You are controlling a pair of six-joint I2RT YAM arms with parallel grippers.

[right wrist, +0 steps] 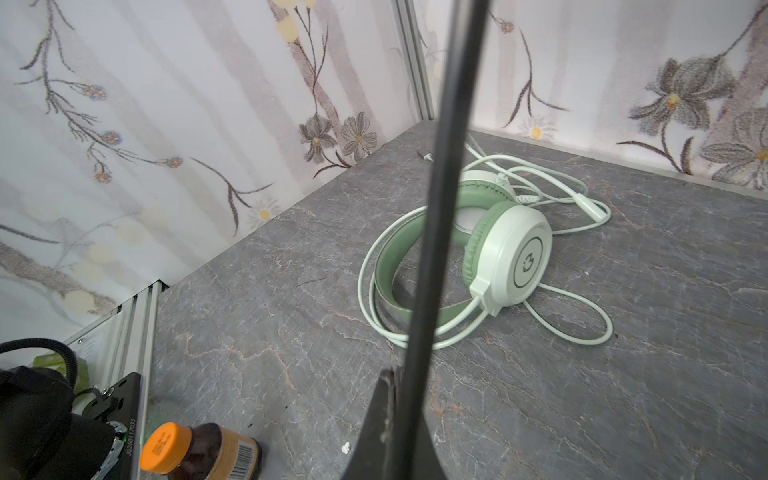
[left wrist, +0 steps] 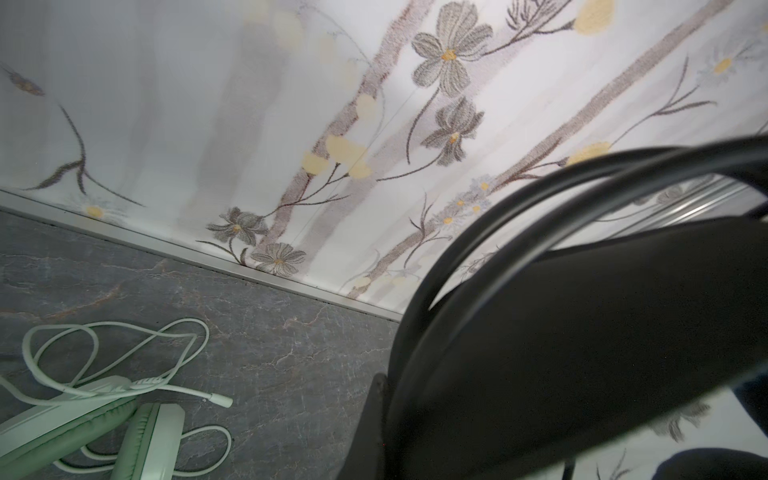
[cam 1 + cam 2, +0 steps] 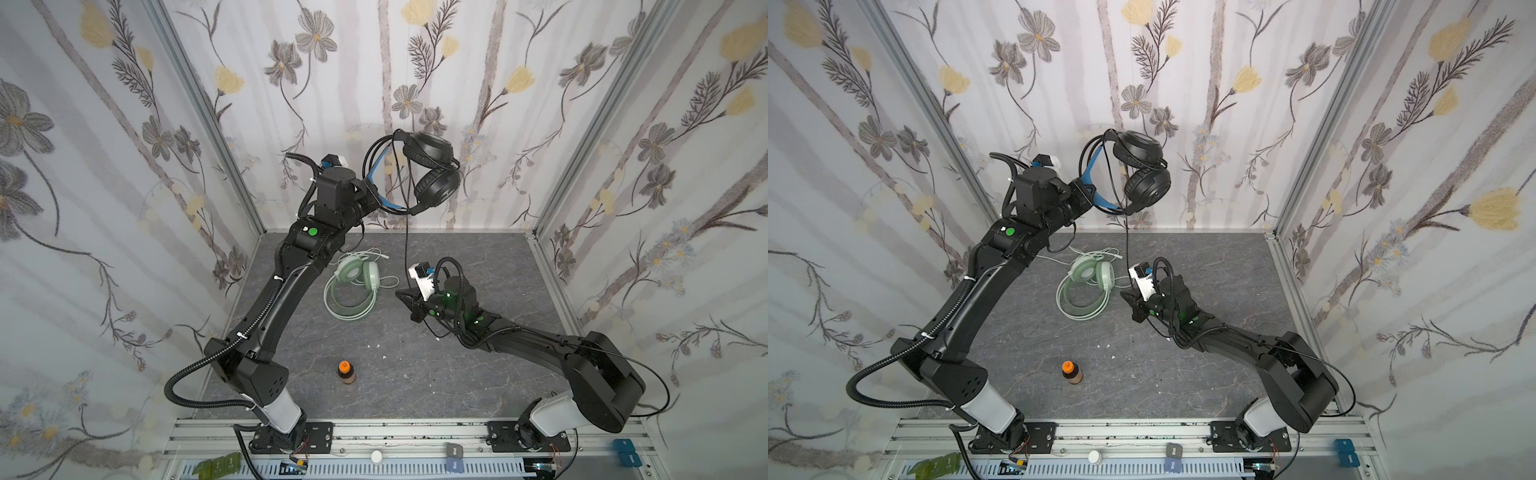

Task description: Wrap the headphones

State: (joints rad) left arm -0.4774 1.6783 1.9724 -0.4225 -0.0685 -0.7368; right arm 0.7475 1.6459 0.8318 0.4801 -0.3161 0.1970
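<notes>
The black headphones [image 3: 434, 166] [image 3: 1144, 166] hang high up by the back wall. My left gripper [image 3: 376, 195] [image 3: 1090, 193] is shut on their blue inner headband; in the left wrist view the dark headband [image 2: 582, 332] fills the space at the left gripper [image 2: 384, 436]. Their black cable [image 3: 407, 249] [image 3: 1127, 241] [image 1: 440, 208] drops straight down into my right gripper [image 3: 401, 296] [image 3: 1124, 296] [image 1: 399, 415], which is shut on it well above the table. The mint-green headphones [image 3: 370, 274] [image 3: 1104, 274] [image 1: 511, 257] [image 2: 83, 415] lie on the table left of the right gripper, their white cable loose around them.
A small brown bottle with an orange cap [image 3: 346, 372] [image 3: 1071, 371] [image 1: 199, 453] stands on the grey stone-look table [image 3: 478, 374] toward the front. Flowered walls close in the back and both sides. A few white scraps lie near the table's middle.
</notes>
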